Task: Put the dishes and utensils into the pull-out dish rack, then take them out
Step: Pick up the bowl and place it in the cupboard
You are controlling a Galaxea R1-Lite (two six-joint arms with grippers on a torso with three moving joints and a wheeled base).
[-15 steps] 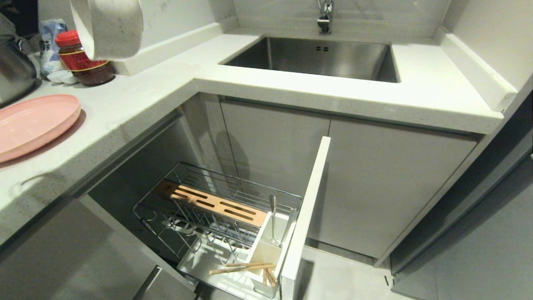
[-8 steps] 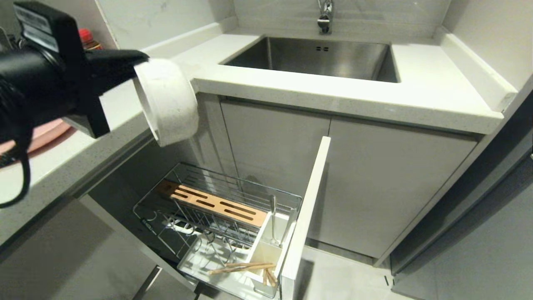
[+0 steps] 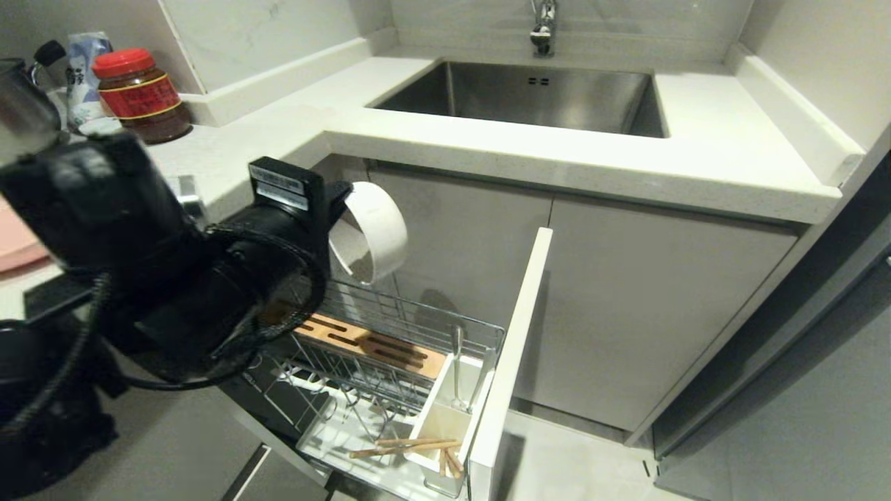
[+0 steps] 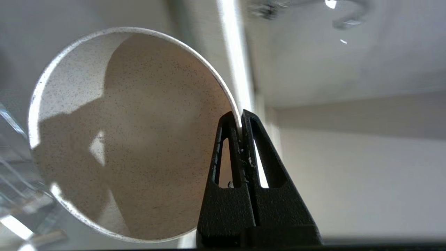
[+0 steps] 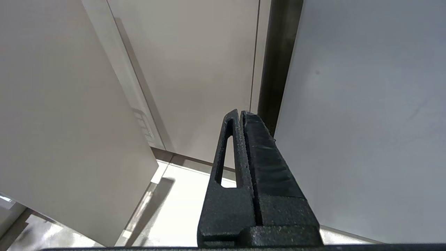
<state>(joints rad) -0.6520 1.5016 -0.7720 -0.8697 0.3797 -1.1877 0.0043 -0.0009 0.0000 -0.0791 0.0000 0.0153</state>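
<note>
My left gripper [image 3: 340, 198] is shut on the rim of the cream-white bowl [image 3: 372, 233], which hangs on its side just above the back of the pull-out dish rack [image 3: 424, 325]. In the left wrist view the black fingers [image 4: 228, 139] pinch the bowl [image 4: 122, 132] at its edge. The rack is pulled out, with a slotted wooden strip [image 3: 369, 342] and a white cutlery box [image 3: 442, 417]. Metal cutlery [image 3: 456, 365] stands in the box and wooden chopsticks [image 3: 404, 447] lie across the tray. A sliver of the pink plate [image 3: 14, 240] shows behind my arm. My right gripper [image 5: 240, 113] hangs shut and empty by the cabinet fronts.
The rack's white front panel [image 3: 515, 348] stands out into the floor space. A steel sink [image 3: 529, 94] is set in the countertop [image 3: 696, 153]. A red-lidded jar [image 3: 139, 94] and a steel pot [image 3: 21, 111] stand at the back left.
My left arm has swung the bowl down from above the counter to just over the open rack, and the arm now covers most of the pink plate.
</note>
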